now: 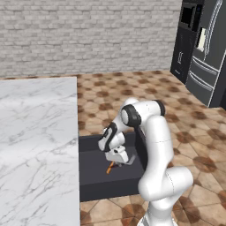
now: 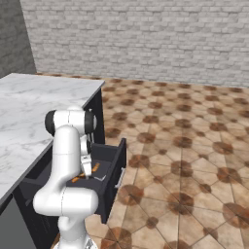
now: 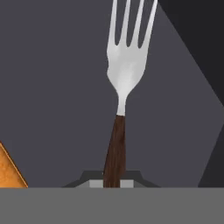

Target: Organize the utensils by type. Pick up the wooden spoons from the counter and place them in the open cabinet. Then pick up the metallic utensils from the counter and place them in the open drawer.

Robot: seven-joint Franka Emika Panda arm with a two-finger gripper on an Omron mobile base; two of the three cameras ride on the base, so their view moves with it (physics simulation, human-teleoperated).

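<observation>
One Fork Held Over the Drawer

Gripper (image 1: 118,160): jaws clamped on the dark handle of the silver fork (image 3: 127,65), tines pointing away, evidently for release. Beneath: open drawer (image 1: 95,174), dark floor, with orange fork (image 1: 109,168) lying inside already. Beside: counter (image 1: 35,145), white marble.

One silver fork (image 3: 127,65); one orange fork (image 1: 109,168); one open drawer (image 1: 95,165).

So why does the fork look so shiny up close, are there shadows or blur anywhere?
Hand view: the silver fork shows a soft pale sheen on its head, crisp edges, no blur. Left base view: the open drawer is flat dark. Right base view: even light, no glare.
</observation>
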